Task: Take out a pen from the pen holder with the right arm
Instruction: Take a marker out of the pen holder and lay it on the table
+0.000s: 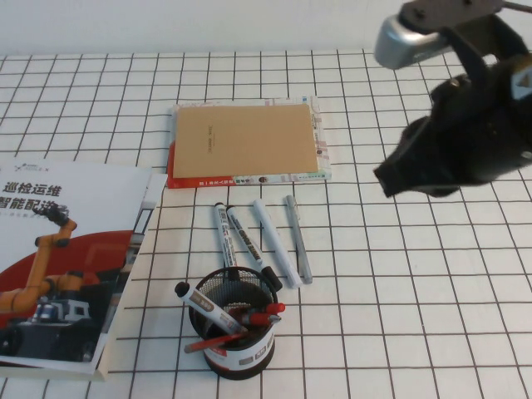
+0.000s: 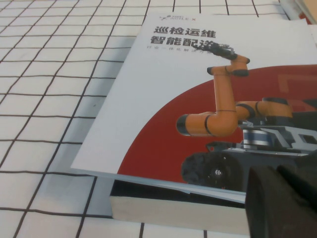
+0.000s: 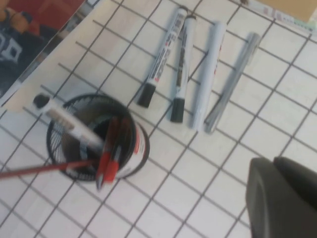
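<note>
The black wire-mesh pen holder with a white label band (image 1: 249,353) stands upright near the front edge of the white gridded table (image 1: 416,316); inside it a white marker with a black cap (image 1: 204,306) leans out toward 10 o'clock, a pair of red pens (image 1: 264,313) lie across the rim toward 3 o'clock, and a thin red pen (image 1: 208,342) pokes out toward 8 o'clock; just beyond the holder, at 12 to 1 o'clock, four loose pens (image 1: 274,241) lie side by side on the table; farther at 12 o'clock lies a brown-covered notebook (image 1: 245,141), and at 9 o'clock a white-and-red printed booklet showing an orange robot arm (image 1: 66,224); the right gripper (image 1: 391,181) hangs raised at about 2 o'clock, well apart from the holder, its jaws pressed together on nothing that I can see; the left gripper (image 2: 280,203) sits low over the booklet's near corner, and whether it is spread or closed I cannot tell; the reach is not yet made, so I judge the right jaws must spread first, then come down over the leaning white marker, which stands clearest of the rim; pinch its barrel below the cap and draw it out along its own tilt, or the light holder may tip or the red pens ride along.
</note>
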